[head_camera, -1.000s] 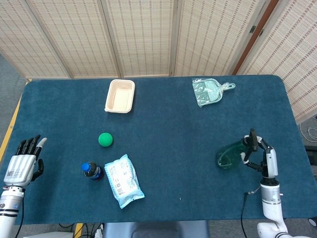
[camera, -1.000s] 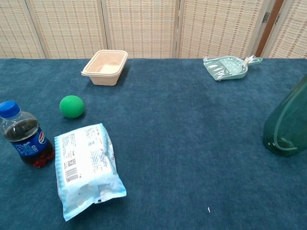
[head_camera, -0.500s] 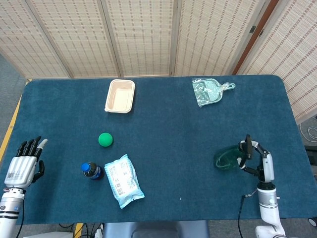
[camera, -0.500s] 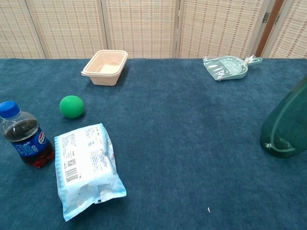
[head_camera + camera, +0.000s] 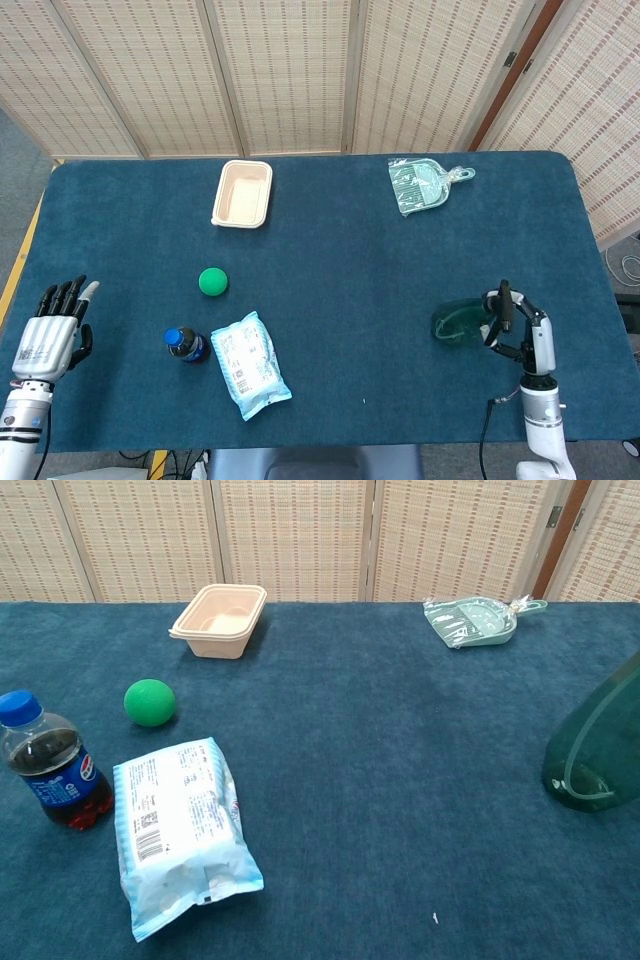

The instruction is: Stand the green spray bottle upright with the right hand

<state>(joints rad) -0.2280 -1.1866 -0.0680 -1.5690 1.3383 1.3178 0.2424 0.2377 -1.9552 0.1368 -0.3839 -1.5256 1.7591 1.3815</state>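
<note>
The green spray bottle (image 5: 457, 322) is translucent dark green and stands tilted near the table's front right. Its base faces left and its top leans toward my right hand (image 5: 522, 328). That hand grips the bottle's upper end, fingers wrapped at its right side. In the chest view only the bottle's lower body (image 5: 596, 752) shows, leaning, cut off by the right edge, and the right hand is out of frame. My left hand (image 5: 48, 335) hovers by the table's front left corner, fingers straight, holding nothing.
A cola bottle (image 5: 186, 344) and a pale blue snack bag (image 5: 249, 363) lie at front left. A green ball (image 5: 212, 281) sits behind them. A beige tray (image 5: 242, 193) and a mint dustpan (image 5: 422, 184) are at the back of the blue table (image 5: 340, 300).
My right hand has drawn back toward the front edge with the bottle, whose base has shifted slightly left and nearer. My left hand has drifted a little toward the front edge.
</note>
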